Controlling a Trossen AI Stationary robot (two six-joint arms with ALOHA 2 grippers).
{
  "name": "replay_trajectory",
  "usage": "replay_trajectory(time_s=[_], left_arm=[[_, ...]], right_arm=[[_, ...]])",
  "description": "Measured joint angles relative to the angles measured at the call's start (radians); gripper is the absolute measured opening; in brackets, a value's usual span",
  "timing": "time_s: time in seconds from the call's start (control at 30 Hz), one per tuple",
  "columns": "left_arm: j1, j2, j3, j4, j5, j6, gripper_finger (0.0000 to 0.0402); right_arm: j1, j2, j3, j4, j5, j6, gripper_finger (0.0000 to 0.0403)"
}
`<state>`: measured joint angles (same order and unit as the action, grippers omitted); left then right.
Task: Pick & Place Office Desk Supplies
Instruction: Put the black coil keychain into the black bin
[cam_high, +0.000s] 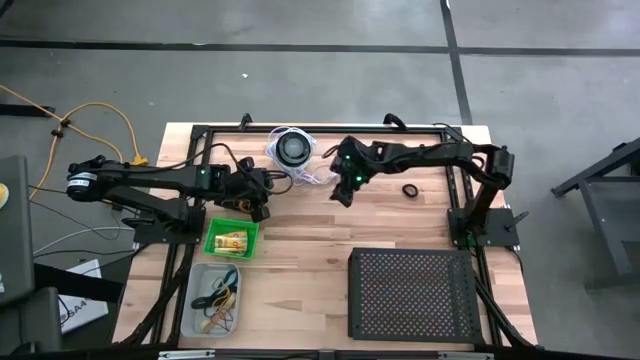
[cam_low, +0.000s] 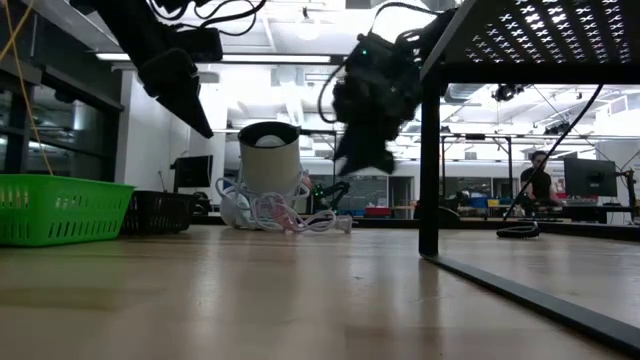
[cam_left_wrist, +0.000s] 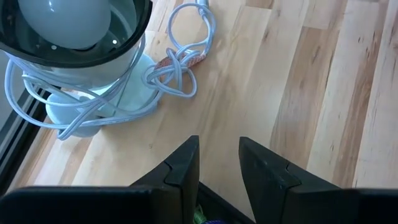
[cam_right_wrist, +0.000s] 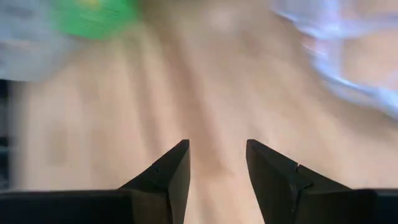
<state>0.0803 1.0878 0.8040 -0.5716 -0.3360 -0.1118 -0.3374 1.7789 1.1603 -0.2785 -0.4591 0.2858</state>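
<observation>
Right pincer (cam_high: 342, 197), spread and empty above bare tabletop (cam_high: 300, 240): centre it over the black ring (cam_high: 410, 190) to its right, then lower squarely. Left pincer (cam_high: 262, 210), spread, waits.

I read both arms folded inward over the rear half of the desk, left tool (cam_high: 262, 207) angled down with its fingers (cam_left_wrist: 183, 171) parted by a narrow empty gap, right tool (cam_high: 343, 194) raised, pointing down, fingers (cam_right_wrist: 171, 174) spread apart, empty.
</observation>
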Motion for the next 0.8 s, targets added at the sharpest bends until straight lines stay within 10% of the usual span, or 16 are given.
replay_trajectory(time_s=[0.3, 0.8], left_arm=[[-0.006, 0.0, 0.0, 0.009, 0.0, -0.001, 0.0106], [-0.005, 0.001, -0.001, 0.066, 0.0, 0.0, 0.0106]], right_arm=[[0.007, -0.149, 0.0, -0.369, 0.534, 0.028, 0.0144], [0.004, -0.167, -0.038, -0.528, 0.718, 0.007, 0.0144]])
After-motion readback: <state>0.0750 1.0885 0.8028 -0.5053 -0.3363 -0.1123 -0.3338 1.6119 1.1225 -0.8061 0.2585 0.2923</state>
